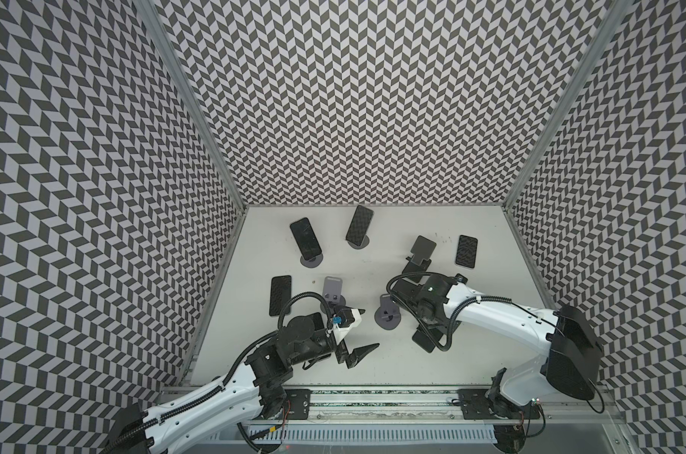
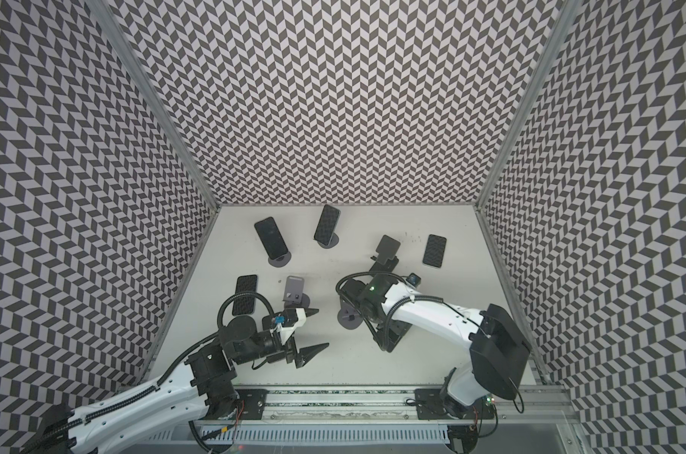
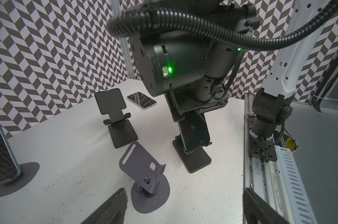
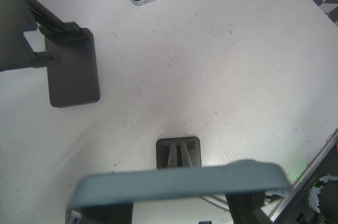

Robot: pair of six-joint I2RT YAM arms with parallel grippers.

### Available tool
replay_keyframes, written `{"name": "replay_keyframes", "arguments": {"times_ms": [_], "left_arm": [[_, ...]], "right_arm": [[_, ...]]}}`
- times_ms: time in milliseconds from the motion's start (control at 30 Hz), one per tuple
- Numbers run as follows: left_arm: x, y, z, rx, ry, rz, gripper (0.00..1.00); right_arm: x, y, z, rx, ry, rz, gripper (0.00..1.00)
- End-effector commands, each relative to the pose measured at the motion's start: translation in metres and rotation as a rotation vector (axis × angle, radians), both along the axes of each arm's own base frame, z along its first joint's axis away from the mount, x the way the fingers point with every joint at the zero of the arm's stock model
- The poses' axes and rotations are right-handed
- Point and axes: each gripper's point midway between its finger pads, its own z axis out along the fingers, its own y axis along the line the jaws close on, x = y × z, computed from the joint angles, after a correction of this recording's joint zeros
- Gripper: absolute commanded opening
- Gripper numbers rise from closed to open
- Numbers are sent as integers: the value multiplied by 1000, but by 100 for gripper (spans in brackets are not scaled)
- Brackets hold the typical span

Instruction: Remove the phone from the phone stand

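Observation:
A dark phone point(image 3: 195, 133) leans upright in a black phone stand point(image 3: 193, 159) near the table's front right, its bottom edge in the stand's lip. My right gripper point(image 3: 195, 114) reaches down over the phone's top and is shut on its sides. In the right wrist view the phone's grey-blue top edge point(image 4: 179, 184) runs across between the dark fingers point(image 4: 245, 207), with the stand's base point(image 4: 178, 153) below. In both top views the right wrist covers most of the phone point(image 1: 425, 342) point(image 2: 392, 338). My left gripper point(image 1: 366, 330) point(image 3: 183, 213) hangs open and empty to the left.
An empty grey stand point(image 1: 388, 314) point(image 3: 144, 170) sits between the arms, another grey one point(image 1: 332, 293) behind the left gripper, and an empty black one point(image 1: 420, 255) behind the right. Two phones stand at the back point(image 1: 305, 241) point(image 1: 359, 226); two lie flat point(image 1: 466, 251) point(image 1: 280, 295).

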Motion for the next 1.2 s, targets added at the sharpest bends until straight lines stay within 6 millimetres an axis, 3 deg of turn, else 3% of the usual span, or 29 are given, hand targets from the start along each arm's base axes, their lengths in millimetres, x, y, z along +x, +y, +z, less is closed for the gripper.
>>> {"name": "replay_keyframes", "arguments": {"times_ms": [0, 1167], "left_arm": [[-1, -1, -2, 11, -9, -5, 93], [0, 0, -3, 19, -11, 8, 93]], "right_arm": [[4, -1, 11, 11, -36, -10, 64], [6, 2, 35, 69, -93, 34, 62]]}}
